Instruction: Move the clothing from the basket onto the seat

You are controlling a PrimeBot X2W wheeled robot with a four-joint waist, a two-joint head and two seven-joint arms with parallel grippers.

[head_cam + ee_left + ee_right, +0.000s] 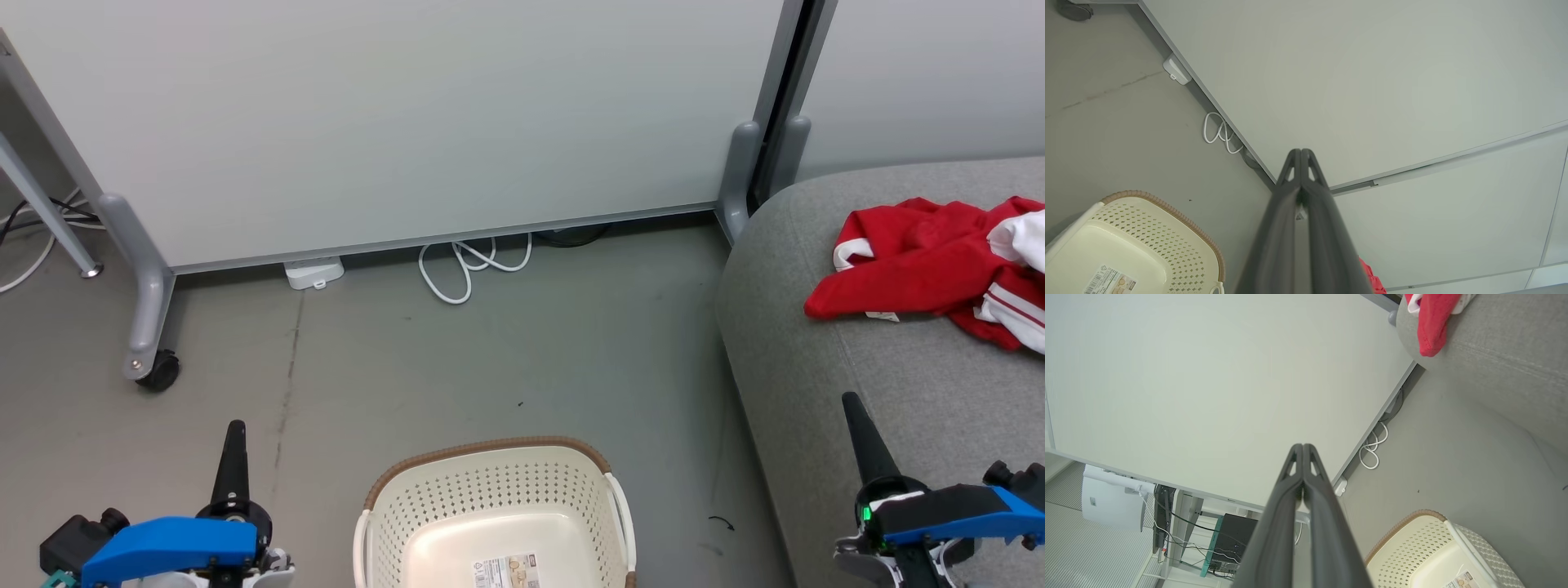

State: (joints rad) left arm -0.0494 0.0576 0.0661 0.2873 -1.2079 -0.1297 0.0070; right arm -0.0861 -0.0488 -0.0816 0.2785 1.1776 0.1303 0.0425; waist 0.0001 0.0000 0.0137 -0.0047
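You have two hands in the head view. The left hand (235, 429) sits near left above the floor (506, 359), and the right hand (853, 407) sits near right above the seat (890, 408). Each is closed, fingers pressed together, with nothing between them.

There is one basket (490, 488), on the floor at near centre between the hands, and nothing lies in it. One label (506, 572) is stuck to its bottom, with print too small to read.

The clothing (914, 261) lies as one red-and-white heap on the far right of the seat, running out of view to the right. You cannot tell how many pieces it holds.

The seat's rounded left edge stands just right of the basket, with a strip of floor between them. Beyond the basket, open floor runs to the partition (408, 122). One white cable (465, 273) loops at the foot of the partition, and one caster (161, 372) stands far left.
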